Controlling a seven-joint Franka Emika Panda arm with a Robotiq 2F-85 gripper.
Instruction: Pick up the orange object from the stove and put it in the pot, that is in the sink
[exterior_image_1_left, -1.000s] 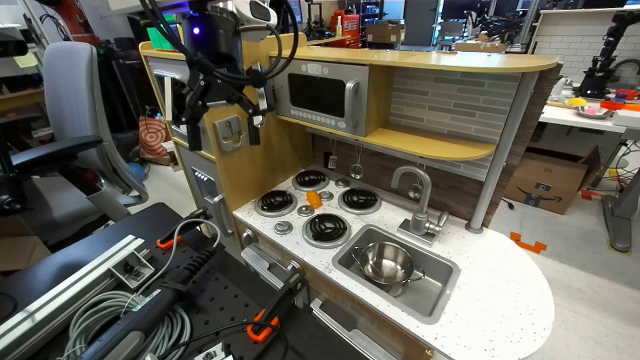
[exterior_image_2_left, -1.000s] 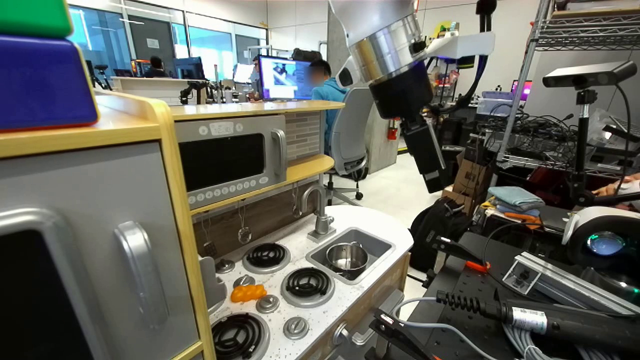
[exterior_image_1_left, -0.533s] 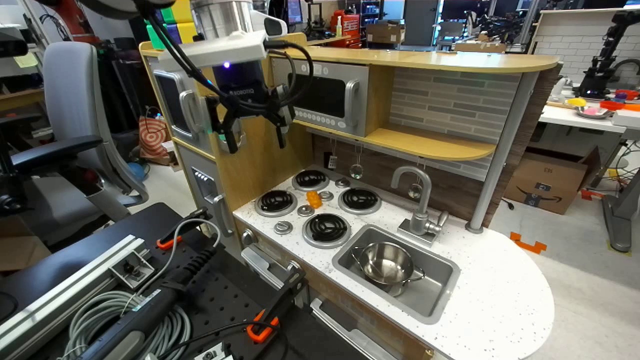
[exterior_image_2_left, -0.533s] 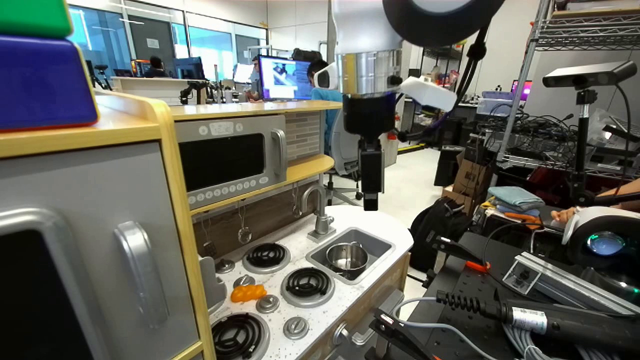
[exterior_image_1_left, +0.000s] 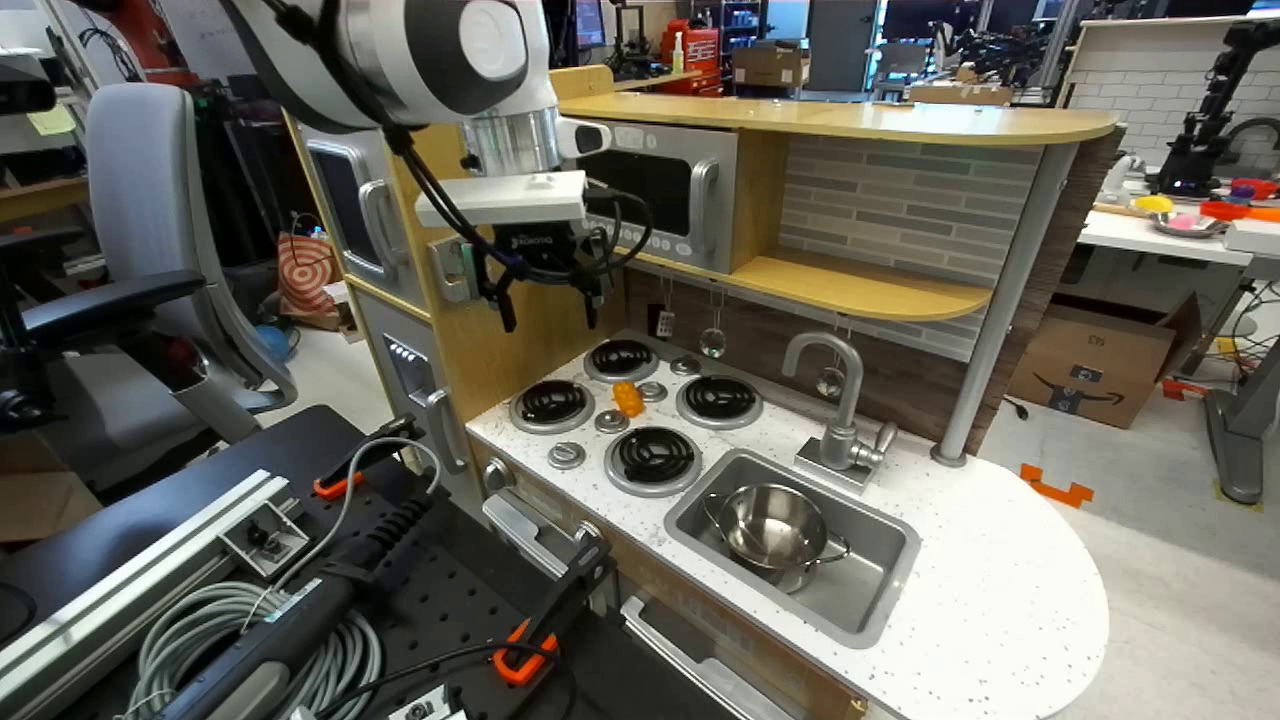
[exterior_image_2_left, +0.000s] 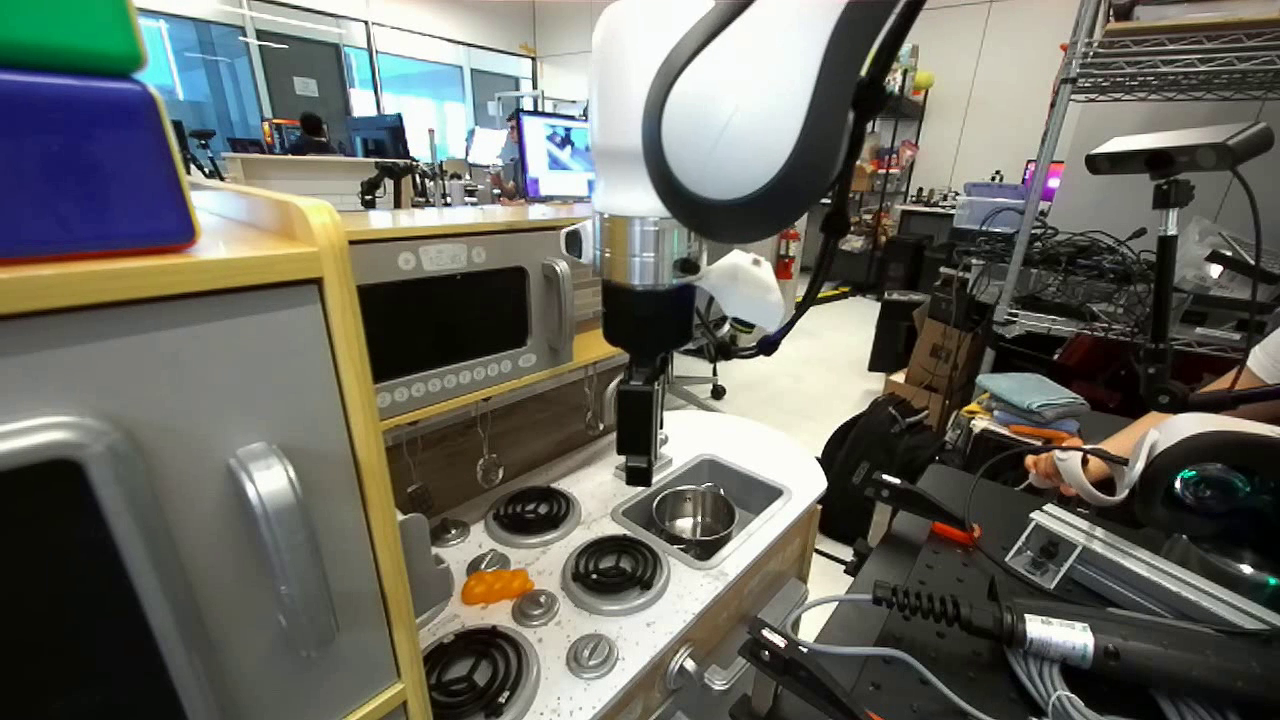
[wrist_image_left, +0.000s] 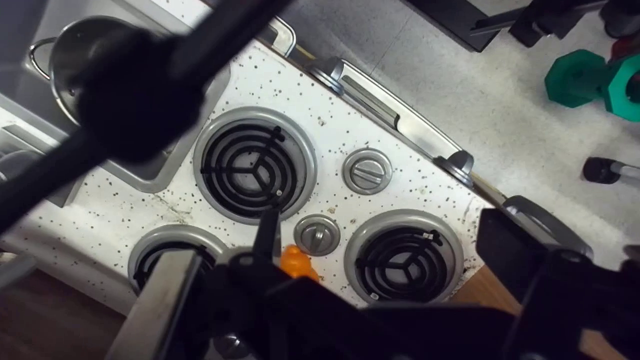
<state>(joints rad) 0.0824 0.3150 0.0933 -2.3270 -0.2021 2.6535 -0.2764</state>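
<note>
The orange lumpy object (exterior_image_1_left: 628, 399) lies on the white stove top between burners and beside the knobs, and also shows in an exterior view (exterior_image_2_left: 497, 587). In the wrist view the orange object (wrist_image_left: 296, 262) is partly hidden behind one finger. The metal pot (exterior_image_1_left: 773, 527) stands in the grey sink (exterior_image_1_left: 850, 590); the pot (exterior_image_2_left: 695, 515) and sink (exterior_image_2_left: 762, 492) show in an exterior view too. In the wrist view a dark cable covers part of the pot (wrist_image_left: 67, 75). My gripper (exterior_image_1_left: 550, 322) is open, empty, pointing down, well above the stove. Its fingers are wide apart in the wrist view (wrist_image_left: 385, 232).
The toy microwave (exterior_image_1_left: 640, 190) and wooden shelf (exterior_image_1_left: 860, 285) stand behind the stove, close to the gripper. A tall wooden side panel (exterior_image_1_left: 530, 330) rises at the stove's end. The faucet (exterior_image_1_left: 845, 400) stands behind the sink. Burners (exterior_image_1_left: 655, 458) and knobs (exterior_image_1_left: 567, 456) surround the orange object.
The arm has come down and swung from a tilted to a vertical pose, bringing the open gripper lower over the stove area. The orange object and pot have not moved.
</note>
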